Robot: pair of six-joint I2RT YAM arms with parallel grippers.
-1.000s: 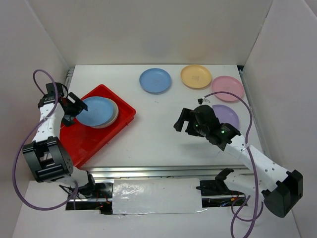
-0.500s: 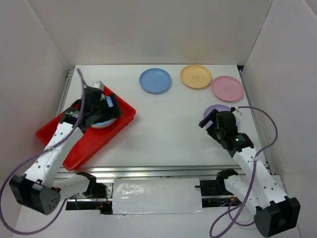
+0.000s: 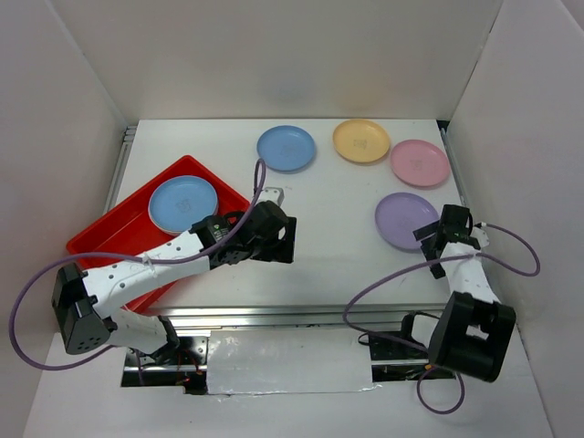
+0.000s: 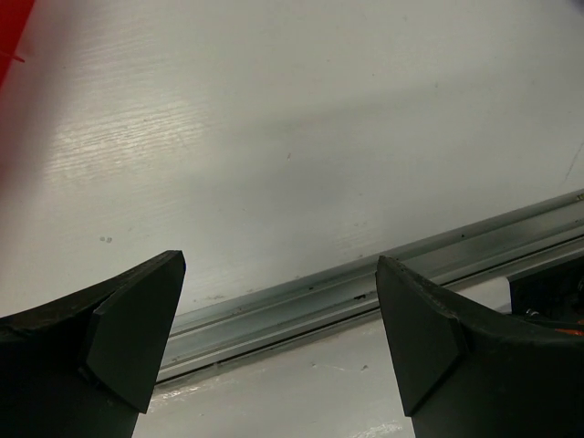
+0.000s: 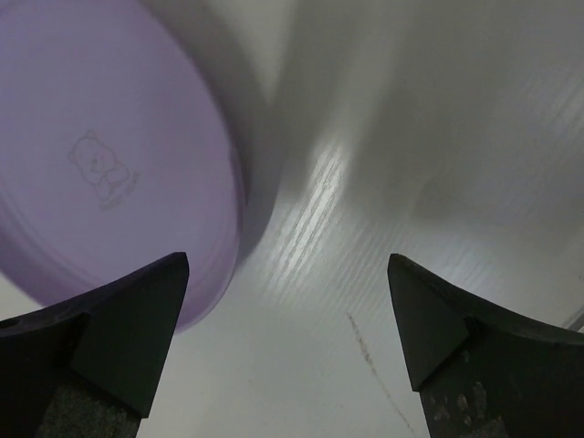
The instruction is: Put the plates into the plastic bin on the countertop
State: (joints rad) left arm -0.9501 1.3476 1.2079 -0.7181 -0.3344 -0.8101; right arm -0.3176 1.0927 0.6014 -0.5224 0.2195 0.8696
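Observation:
The red plastic bin (image 3: 100,242) lies at the left of the white countertop (image 3: 328,246), with a blue plate (image 3: 182,203) lying in it. A second blue plate (image 3: 286,148), a yellow-orange plate (image 3: 360,140) and a pink plate (image 3: 419,162) lie along the back. A purple plate (image 3: 404,220) lies at the right and shows in the right wrist view (image 5: 91,164). My left gripper (image 3: 276,245) is open and empty over the bare counter (image 4: 281,310). My right gripper (image 3: 436,246) is open and empty at the purple plate's near right edge (image 5: 287,310).
The metal rail (image 4: 365,283) runs along the front edge, just ahead of the left fingers. A corner of the red bin (image 4: 9,27) shows in the left wrist view. White walls stand at the back and both sides.
My left arm has swung from over the bin to the front middle of the counter, uncovering the blue plate there. My right arm has drawn back right, to the purple plate's edge.

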